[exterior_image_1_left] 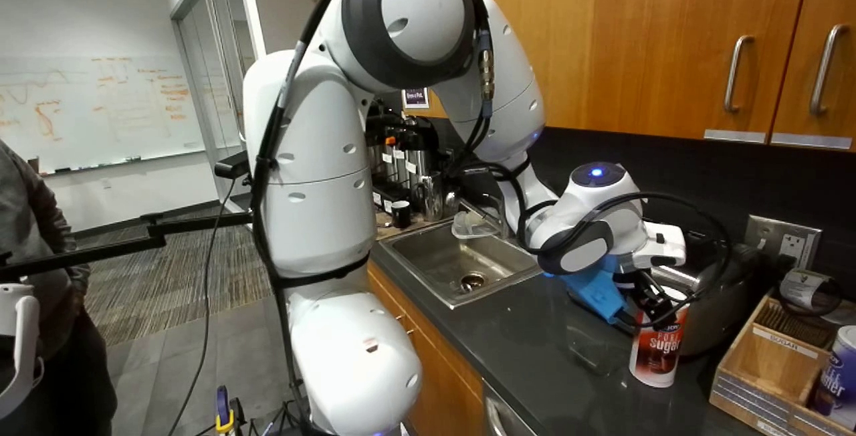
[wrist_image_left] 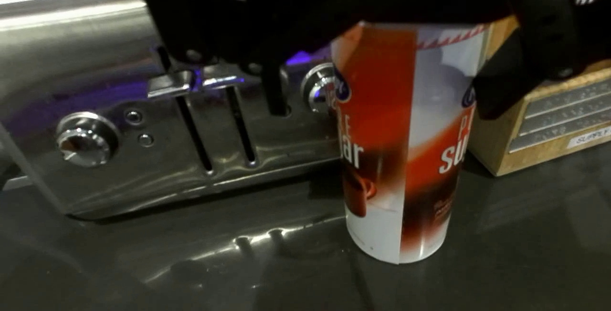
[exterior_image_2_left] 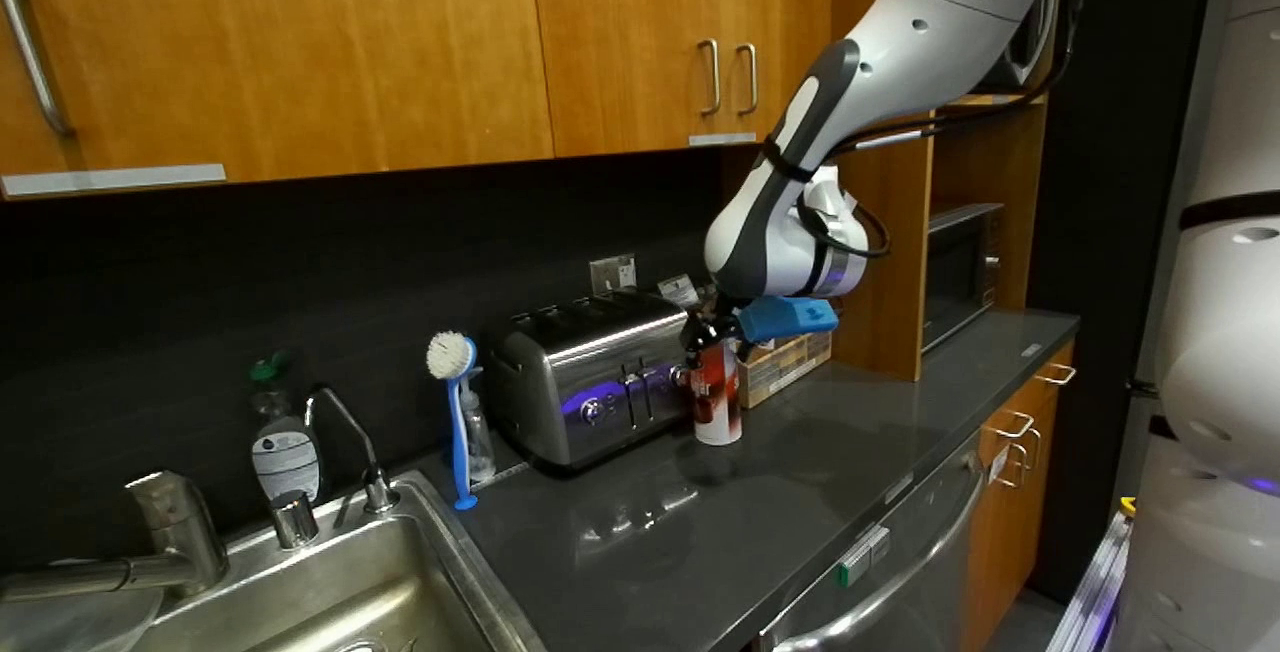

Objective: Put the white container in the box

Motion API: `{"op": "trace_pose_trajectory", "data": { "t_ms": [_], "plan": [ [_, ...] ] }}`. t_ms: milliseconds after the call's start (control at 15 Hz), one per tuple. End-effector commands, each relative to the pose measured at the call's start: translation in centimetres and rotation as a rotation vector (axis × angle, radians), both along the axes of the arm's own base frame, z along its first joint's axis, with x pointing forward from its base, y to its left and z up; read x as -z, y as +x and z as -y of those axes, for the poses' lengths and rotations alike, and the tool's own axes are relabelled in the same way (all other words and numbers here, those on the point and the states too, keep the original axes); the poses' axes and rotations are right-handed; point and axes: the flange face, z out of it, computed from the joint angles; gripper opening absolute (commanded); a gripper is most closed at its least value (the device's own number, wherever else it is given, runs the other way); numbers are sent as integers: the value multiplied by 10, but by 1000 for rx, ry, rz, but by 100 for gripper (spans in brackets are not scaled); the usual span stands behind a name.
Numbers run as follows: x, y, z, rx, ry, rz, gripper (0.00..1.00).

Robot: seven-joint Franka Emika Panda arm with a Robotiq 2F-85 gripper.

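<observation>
Canister (wrist_image_left: 403, 158), white with red panels and "sugar" on its label, stands upright on the dark counter (wrist_image_left: 191, 282), just beside the silver toaster (exterior_image_2_left: 600, 352); this is my white container. I have the gripper (wrist_image_left: 382, 106) around its upper part with the jaws parted. In the wrist view, one of the fingers (wrist_image_left: 276, 94) hangs to the left of the canister with a visible gap between, while its opposite number overlaps the right edge, and I cannot tell whether it touches there. So I read my claw as released, straddling the canister without a grasp.

The box (wrist_image_left: 496, 156), tan, wood-like and divided into compartments, sits near on the same counter, and the canister is outside it. A blue-and-white canister (exterior_image_1_left: 836, 376) stands at the box; I cannot tell for certain whether it is inside.

In both exterior views, the arm (exterior_image_1_left: 328, 175) hangs over the counter, a blue piece (exterior_image_1_left: 595, 289) at its wrist. The sink (exterior_image_2_left: 480, 572) lies well apart from the canister, with a blue-handled brush (exterior_image_2_left: 460, 442) upright between sink and toaster. In an exterior view I also see a person (exterior_image_1_left: 47, 269), partly cut off by the edge.
</observation>
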Motion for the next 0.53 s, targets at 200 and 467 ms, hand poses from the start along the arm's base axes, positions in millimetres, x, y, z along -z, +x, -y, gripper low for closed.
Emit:
{"op": "trace_pose_trajectory", "data": {
  "t_ms": [200, 467],
  "plan": [
    [7, 2, -6, -50, -76, 65, 100],
    [7, 6, -6, -68, -115, 119, 100]
  ]
}}
